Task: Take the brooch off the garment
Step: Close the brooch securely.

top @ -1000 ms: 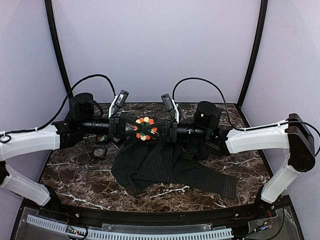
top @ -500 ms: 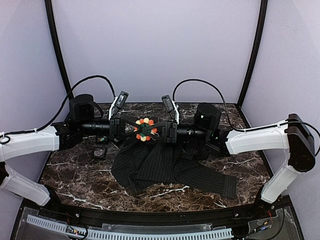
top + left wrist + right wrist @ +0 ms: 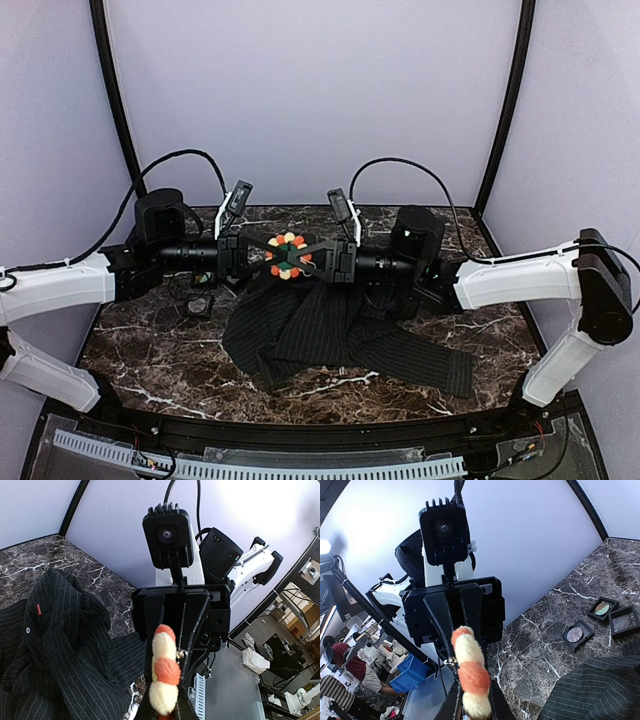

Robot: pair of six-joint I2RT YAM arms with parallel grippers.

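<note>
The brooch [image 3: 287, 256], a round flower of orange, red and white beads with a green centre, hangs in the air between my two grippers, above the top edge of the garment. My left gripper [image 3: 266, 256] is shut on its left side and my right gripper [image 3: 311, 258] on its right. The left wrist view shows the brooch [image 3: 164, 675] edge-on between my left gripper [image 3: 162, 711], its metal pin showing, no cloth on it. In the right wrist view the brooch [image 3: 470, 675] sits the same way in my right gripper [image 3: 472, 707]. The black pinstriped garment [image 3: 330, 335] lies crumpled on the table below.
A small square black box [image 3: 200, 303] sits left of the garment. The right wrist view shows three such boxes [image 3: 577, 634] on the dark marble table [image 3: 140, 340]. Black frame posts [image 3: 112, 90] and lilac walls close in the back and sides.
Both grippers, with the brooch between them, have hardly moved. The garment has stayed on the table.
</note>
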